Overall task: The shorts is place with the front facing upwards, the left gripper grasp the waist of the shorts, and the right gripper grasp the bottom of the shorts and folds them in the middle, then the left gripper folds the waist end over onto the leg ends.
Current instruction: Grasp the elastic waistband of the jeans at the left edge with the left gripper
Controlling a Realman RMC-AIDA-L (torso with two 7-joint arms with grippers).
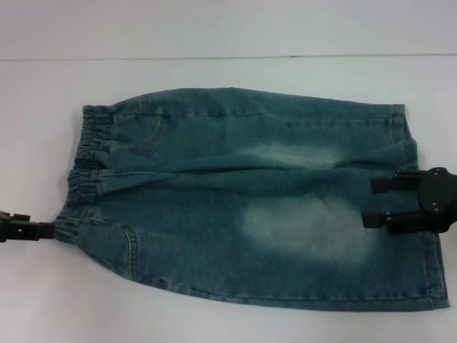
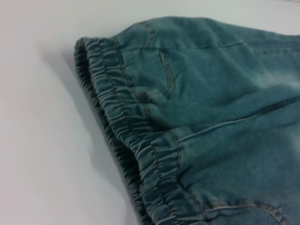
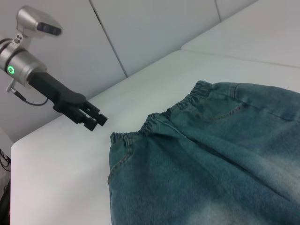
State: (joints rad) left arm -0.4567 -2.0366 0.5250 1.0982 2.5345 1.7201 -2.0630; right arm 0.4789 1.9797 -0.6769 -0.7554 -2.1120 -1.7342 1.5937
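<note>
The shorts (image 1: 257,200) lie flat on the white tabletop (image 1: 214,71), long axis running left to right. The waist (image 1: 84,171) is at my left, the bottom of the shorts (image 1: 425,207) at my right.

My left gripper (image 1: 25,230) is low, just beside the near corner of the waist; its fingers are apart.

My right gripper (image 1: 375,201) hovers over the leg ends, fingers spread, holding nothing.

Each arm is nearest its own end. There is free tabletop around the shorts for folding.
</note>
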